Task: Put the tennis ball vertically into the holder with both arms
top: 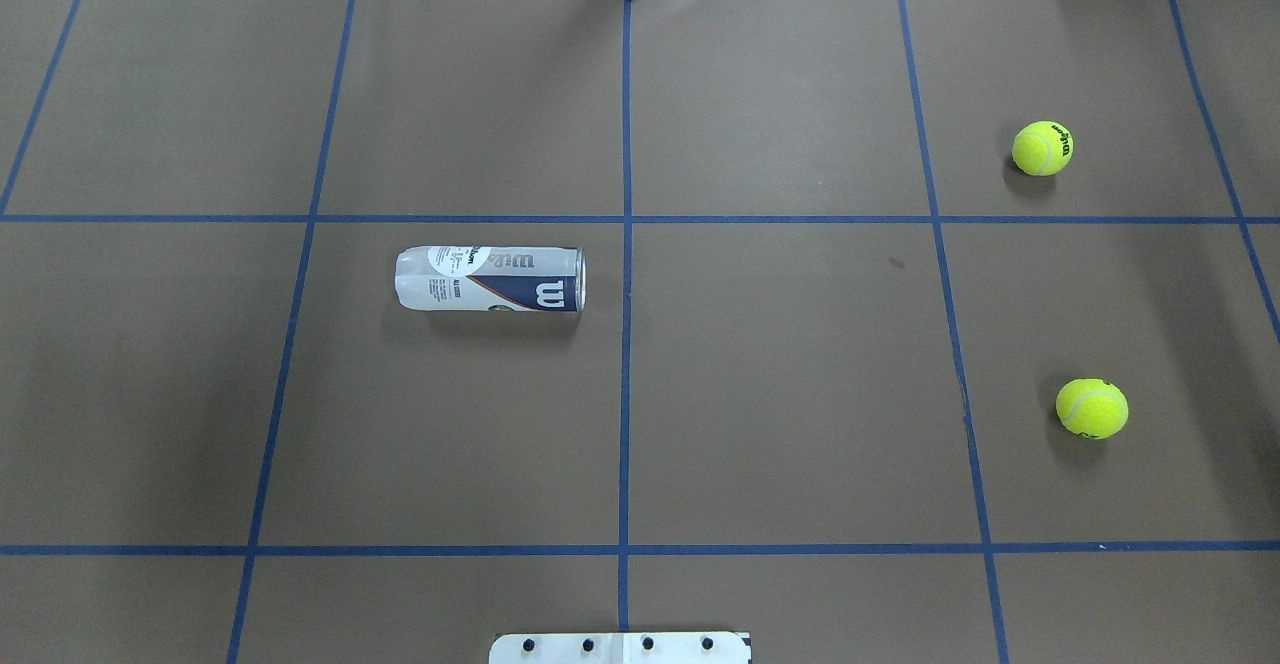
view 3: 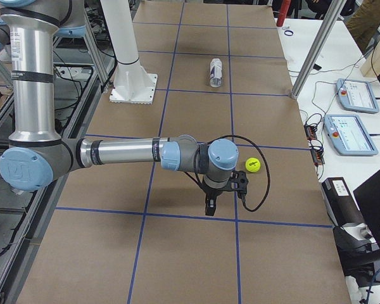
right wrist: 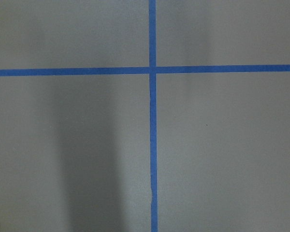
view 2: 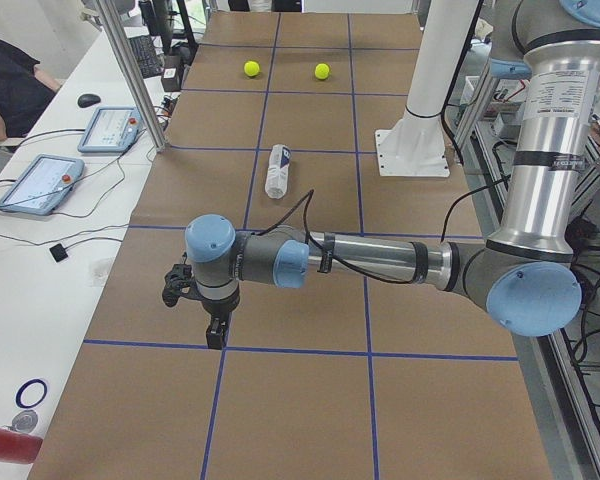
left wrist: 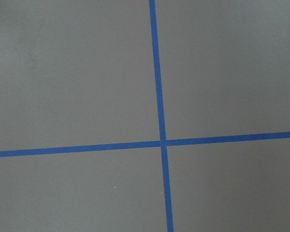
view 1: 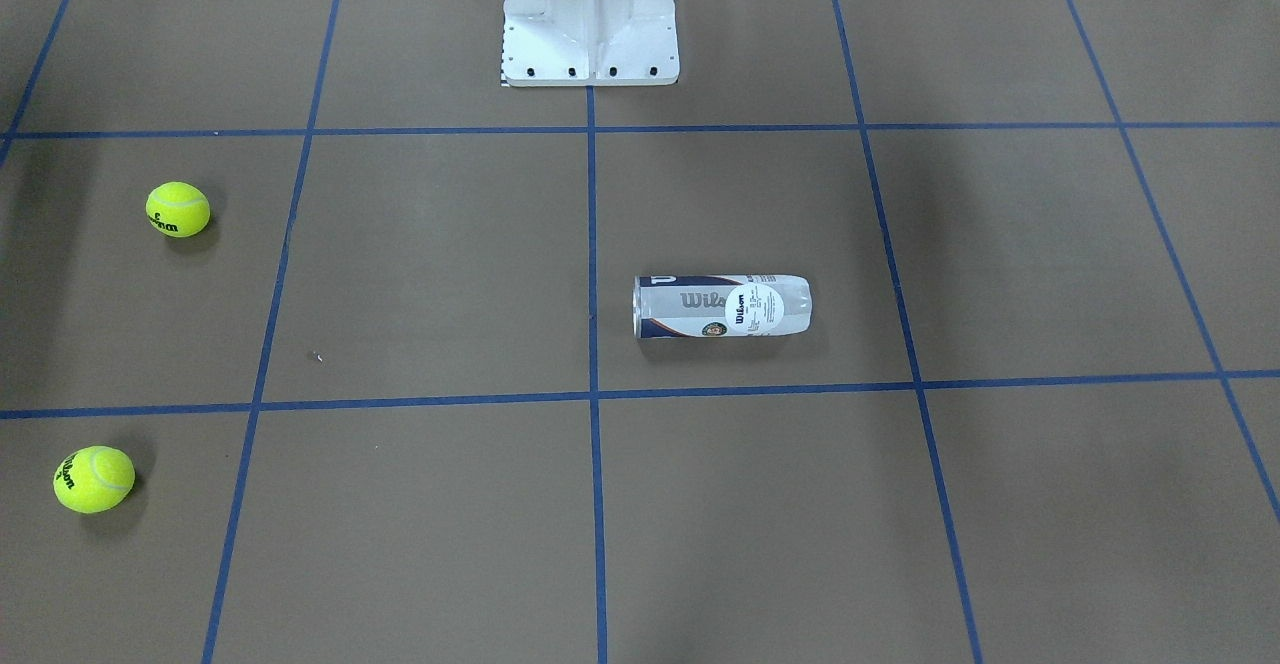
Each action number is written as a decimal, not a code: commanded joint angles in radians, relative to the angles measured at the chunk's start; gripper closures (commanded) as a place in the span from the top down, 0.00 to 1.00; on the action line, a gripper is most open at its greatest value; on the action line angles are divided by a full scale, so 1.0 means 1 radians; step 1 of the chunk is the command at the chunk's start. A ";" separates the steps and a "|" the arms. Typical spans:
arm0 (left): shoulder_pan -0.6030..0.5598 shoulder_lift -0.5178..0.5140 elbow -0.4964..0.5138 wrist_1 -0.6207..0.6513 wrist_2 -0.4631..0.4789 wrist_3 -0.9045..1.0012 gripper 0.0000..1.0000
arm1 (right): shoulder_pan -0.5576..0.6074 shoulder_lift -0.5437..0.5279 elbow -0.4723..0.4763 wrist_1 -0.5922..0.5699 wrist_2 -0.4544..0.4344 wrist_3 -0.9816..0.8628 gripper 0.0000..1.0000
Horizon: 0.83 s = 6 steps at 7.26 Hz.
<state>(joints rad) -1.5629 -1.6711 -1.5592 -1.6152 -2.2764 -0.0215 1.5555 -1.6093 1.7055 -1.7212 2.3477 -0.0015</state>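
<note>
Sideways on matte brown paper [top: 800, 394], a clear cylindrical plastic holder [top: 490, 280]

On the table [top: 780, 394]: holder [top: 488, 280] lies on its side, lengthwise across the table, in the robot's left half, just beside the centre line. Far tennis ball [top: 1042, 148] and near tennis ball [top: 1091, 408] sit in the right half, well apart. Pedestal base [view 1: 590, 19] stands at the robot's edge, astride the centre line.

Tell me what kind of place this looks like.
Probably a robotics lab: a paper-covered table with a blue tape grid, a left arm and right arm over it, teach pendants on a side bench.
</note>
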 commanded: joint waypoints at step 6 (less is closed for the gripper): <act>0.000 0.021 -0.051 -0.003 -0.014 -0.003 0.99 | 0.018 0.006 0.005 0.000 0.001 0.000 0.99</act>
<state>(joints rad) -1.5624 -1.6495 -1.5999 -1.6120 -2.2789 -0.0228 1.5715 -1.6062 1.7101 -1.7211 2.3485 -0.0015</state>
